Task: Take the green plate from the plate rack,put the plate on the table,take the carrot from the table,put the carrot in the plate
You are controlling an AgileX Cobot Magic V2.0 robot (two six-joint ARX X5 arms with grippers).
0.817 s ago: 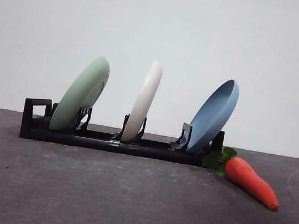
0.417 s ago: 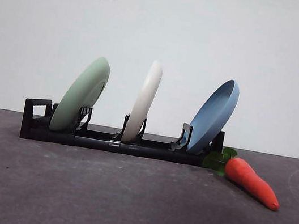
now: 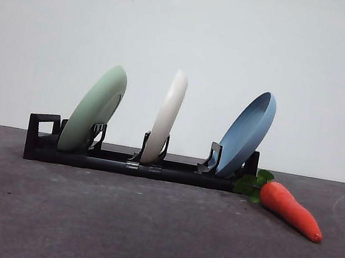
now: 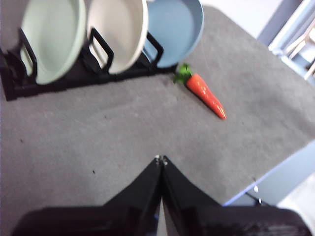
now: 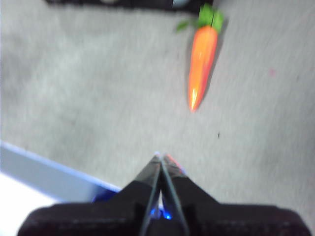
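Observation:
The green plate point(image 3: 93, 112) point(image 4: 51, 37) stands tilted in the left slot of the black plate rack point(image 3: 124, 162) point(image 4: 74, 78). An orange carrot point(image 3: 290, 210) point(image 4: 205, 93) point(image 5: 201, 57) with green leaves lies on the dark grey table point(image 3: 141, 236) just off the rack's right end. My left gripper point(image 4: 160, 159) is shut and empty, hovering over bare table well short of the rack. Over the table's near edge, my right gripper point(image 5: 160, 156) is shut and empty too, with the carrot some way ahead of it. Neither arm shows in the front view.
A cream-white plate point(image 3: 165, 118) point(image 4: 119, 32) fills the middle slot and a blue plate point(image 3: 246, 135) point(image 4: 174, 27) the right slot. The table's edge point(image 4: 266, 179) point(image 5: 54, 172) runs close to both grippers. A white wall with two sockets stands behind.

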